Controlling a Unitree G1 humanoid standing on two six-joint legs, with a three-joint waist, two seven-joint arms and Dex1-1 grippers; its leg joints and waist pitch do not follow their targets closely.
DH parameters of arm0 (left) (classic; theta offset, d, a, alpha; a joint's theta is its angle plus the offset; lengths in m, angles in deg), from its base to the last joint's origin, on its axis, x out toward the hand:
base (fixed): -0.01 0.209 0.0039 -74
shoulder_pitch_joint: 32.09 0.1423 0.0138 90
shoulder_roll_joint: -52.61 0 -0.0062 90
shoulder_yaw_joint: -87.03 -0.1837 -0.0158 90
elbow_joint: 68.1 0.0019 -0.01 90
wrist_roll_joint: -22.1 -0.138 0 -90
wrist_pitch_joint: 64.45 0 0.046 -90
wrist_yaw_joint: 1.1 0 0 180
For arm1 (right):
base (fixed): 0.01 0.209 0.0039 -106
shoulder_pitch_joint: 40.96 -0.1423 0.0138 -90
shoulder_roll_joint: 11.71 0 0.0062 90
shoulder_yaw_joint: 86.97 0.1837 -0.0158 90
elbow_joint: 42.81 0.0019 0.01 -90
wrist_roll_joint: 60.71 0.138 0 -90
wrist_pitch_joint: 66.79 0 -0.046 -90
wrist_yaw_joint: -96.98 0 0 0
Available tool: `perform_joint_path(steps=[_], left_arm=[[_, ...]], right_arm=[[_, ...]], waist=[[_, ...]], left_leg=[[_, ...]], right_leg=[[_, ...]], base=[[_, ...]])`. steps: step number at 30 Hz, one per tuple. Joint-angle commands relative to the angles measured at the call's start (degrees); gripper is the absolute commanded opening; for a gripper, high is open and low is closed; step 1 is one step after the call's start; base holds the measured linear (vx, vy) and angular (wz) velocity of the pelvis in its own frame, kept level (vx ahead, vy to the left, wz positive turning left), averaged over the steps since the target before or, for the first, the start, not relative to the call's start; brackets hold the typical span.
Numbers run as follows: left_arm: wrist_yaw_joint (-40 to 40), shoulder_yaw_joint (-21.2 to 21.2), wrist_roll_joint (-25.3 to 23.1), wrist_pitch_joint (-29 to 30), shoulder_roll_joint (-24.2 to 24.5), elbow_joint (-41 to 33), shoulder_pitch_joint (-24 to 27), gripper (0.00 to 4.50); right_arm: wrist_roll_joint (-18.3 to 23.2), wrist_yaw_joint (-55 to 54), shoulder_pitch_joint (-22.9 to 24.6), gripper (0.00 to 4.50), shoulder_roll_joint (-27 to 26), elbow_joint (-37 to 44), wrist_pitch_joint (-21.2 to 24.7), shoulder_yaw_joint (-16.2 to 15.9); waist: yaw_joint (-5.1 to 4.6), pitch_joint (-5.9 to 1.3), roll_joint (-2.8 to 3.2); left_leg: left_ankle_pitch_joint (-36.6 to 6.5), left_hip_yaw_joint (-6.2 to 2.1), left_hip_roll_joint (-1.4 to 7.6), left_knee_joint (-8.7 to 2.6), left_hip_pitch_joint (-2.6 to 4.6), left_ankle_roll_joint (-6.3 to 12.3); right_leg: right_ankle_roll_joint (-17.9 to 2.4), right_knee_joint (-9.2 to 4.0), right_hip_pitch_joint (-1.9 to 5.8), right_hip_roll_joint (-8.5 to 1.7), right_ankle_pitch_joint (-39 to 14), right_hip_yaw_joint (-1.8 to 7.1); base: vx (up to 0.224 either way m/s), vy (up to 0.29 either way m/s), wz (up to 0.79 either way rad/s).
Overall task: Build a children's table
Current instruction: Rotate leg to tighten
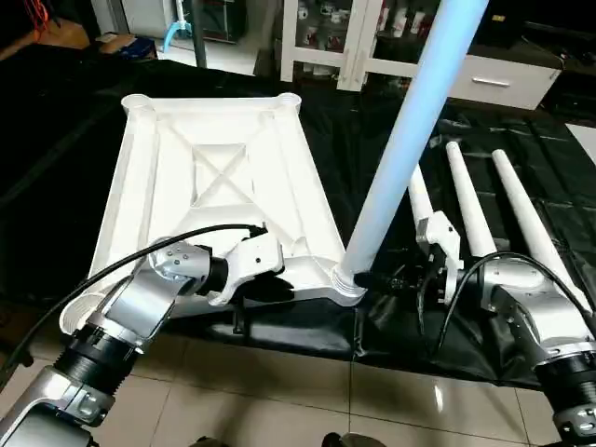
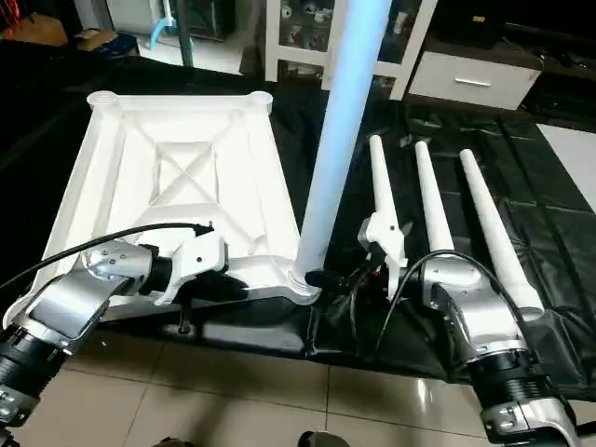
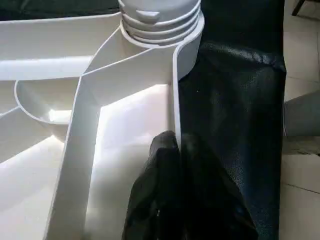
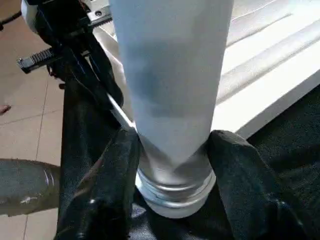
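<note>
Because the long white tapered plastic tube leg (image 1: 400,140) had to be seated upright in the near right corner socket (image 1: 346,282) of the white plastic rectangular table top (image 1: 214,186), both end effectors worked at that corner. The right end effector (image 4: 172,165) bracketed the ribbed base of the leg, one black finger on each side, closed about it as judged from the right wrist view; this grip suited steadying or turning the leg in the socket. The left end effector (image 3: 170,165) was shut on the thin near rim wall of the top, just beside the socket, apparently to brace the top against the load from the leg.

The top lay inverted, X-ribbed underside up, so that the corner sockets faced upward for leg insertion. Its near edge sat at the front edge of the counter (image 1: 521,158), within reach of both arms. Three further white tapered legs (image 2: 438,214) lay side by side to the right of the top, staged for the remaining sockets.

A crinkled black sheet covered the counter. Beige glossy floor tiles (image 1: 279,382) showed below the front edge. Beyond the counter stood a white glass-door cabinet (image 1: 326,37) and a low white drawer unit (image 1: 503,84).
</note>
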Motion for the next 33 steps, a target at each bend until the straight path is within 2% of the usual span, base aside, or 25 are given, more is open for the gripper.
perform_joint_path(steps=[1, 5, 11, 13, 17, 19, 20, 23, 25, 29, 30, 33], left_arm=[[2.1, -2.8, -1.1, 0.9, 0.4, 0.6, 1.6, 0.00], [2.1, -3.0, -1.1, 1.1, 0.3, 0.3, 1.9, 0.00], [1.5, -2.8, -0.6, 2.3, -0.6, -0.2, 1.8, 0.00], [0.1, -2.7, -0.6, 3.2, -2.0, 0.0, 1.4, 0.00], [-1.2, -3.2, -1.0, 3.9, -3.6, 0.0, 1.1, 0.00], [-1.2, -3.3, -1.0, 3.9, -3.9, -0.2, 1.1, 0.00], [-1.1, -3.4, -1.0, 3.7, -3.9, -0.3, 1.2, 0.00], [-0.6, -3.4, -1.1, 3.4, -3.7, -0.5, 1.5, 0.00], [-0.5, -3.4, -1.1, 3.4, -3.6, -0.5, 1.5, 0.00], [-0.1, -3.3, -1.4, 3.6, -3.4, -0.9, 1.8, 0.00], [0.0, -3.3, -1.5, 3.7, -3.4, -1.0, 1.8, 0.00], [0.2, -3.3, -1.5, 3.7, -3.3, -1.3, 1.9, 0.00]], right_arm=[[0.4, -0.3, -0.3, 1.91, 0.2, -0.8, 0.5, 1.0], [0.7, -0.6, 0.0, 1.80, -0.2, -0.7, 0.4, 1.4], [2.0, -5.6, 0.2, 1.32, -3.5, -1.5, 1.0, 4.1], [0.9, -11.0, 0.8, 1.16, -5.9, -2.4, 0.5, 4.8], [-0.9, -14.9, 3.2, 0.88, -8.3, -0.5, -0.1, 3.7], [-1.7, -15.4, 3.9, 0.77, -8.6, 0.2, -0.7, 3.2], [-2.4, -15.8, 4.3, 1.21, -8.5, 0.4, -1.5, 3.0], [-1.7, -15.1, 4.4, 1.27, -8.5, 0.9, -2.2, 4.5], [-1.5, -14.6, 4.0, 1.41, -8.1, 1.1, -2.7, 5.0], [-0.4, -11.3, 3.4, 1.78, -6.3, 2.1, -2.0, 4.6], [-0.3, -11.0, 3.3, 2.01, -6.1, 2.1, -2.1, 4.5], [0.4, -9.7, 2.1, 2.22, -5.5, 1.4, -1.8, 4.8]], waist=[[0.17, -3.97, 0.01], [0.06, -3.86, 0.01], [-0.33, -3.82, -0.10], [-0.64, -3.71, -0.01], [-0.98, -3.66, -0.08], [-0.97, -3.60, 0.07], [-1.01, -3.56, 0.06], [-1.07, -3.55, 0.18], [-1.05, -3.62, 0.20], [-0.90, -3.76, 0.24], [-0.72, -3.76, 0.28], [-0.57, -3.91, 0.26]], left_leg=[[-13.8, 0.32, 0.95, -3.43, 0.21, 3.72], [-14.2, 0.30, 0.92, -3.48, 0.08, 3.65], [-16.0, 0.03, 0.82, -3.64, -0.10, 2.69], [-16.8, 0.03, 0.82, -3.66, 0.03, 2.21], [-18.4, -0.16, 0.74, -3.75, 0.07, 1.62], [-19.4, -0.15, 0.74, -3.77, 0.26, 1.77], [-19.6, -0.16, 0.74, -3.77, 0.22, 1.82], [-20.1, -0.23, 0.74, -3.83, 0.20, 1.83], [-19.7, -0.16, 0.79, -3.80, 0.20, 2.10], [-18.9, 0.00, 0.87, -3.68, 0.35, 2.47], [-18.0, 0.11, 0.93, -3.65, 0.42, 2.79], [-15.8, 0.11, 0.90, -3.62, 0.05, 3.29]], right_leg=[[-11.5, -3.50, 2.87, -1.90, -17.5, 1.98], [-11.3, -3.59, 2.87, -1.89, -18.2, 1.94], [-10.0, -3.88, 2.87, -1.96, -22.1, 1.82], [-9.6, -4.12, 2.59, -1.96, -23.3, 1.85], [-8.3, -4.49, 2.45, -1.98, -26.0, 1.72], [-8.0, -4.70, 2.24, -1.90, -26.6, 1.74], [-7.9, -4.72, 2.22, -1.89, -26.7, 1.74], [-8.0, -4.71, 2.18, -1.88, -26.5, 1.73], [-8.6, -4.55, 2.20, -1.80, -24.5, 1.80], [-9.7, -4.35, 2.29, -1.80, -21.9, 1.90], [-10.5, -4.16, 2.26, -1.74, -20.0, 1.98], [-11.3, -3.67, 2.70, -1.74, -17.0, 1.94]], base=[[0.000, 0.000, 0.00], [0.000, 0.000, 0.00], [0.000, 0.000, 0.00], [0.000, 0.000, 0.00], [0.000, 0.000, 0.00], [0.000, 0.000, 0.00], [0.000, 0.000, 0.00], [0.000, 0.000, 0.00], [0.000, 0.000, 0.00], [0.000, 0.000, 0.00], [0.000, 0.000, 0.00], [0.000, 0.000, 0.00]])
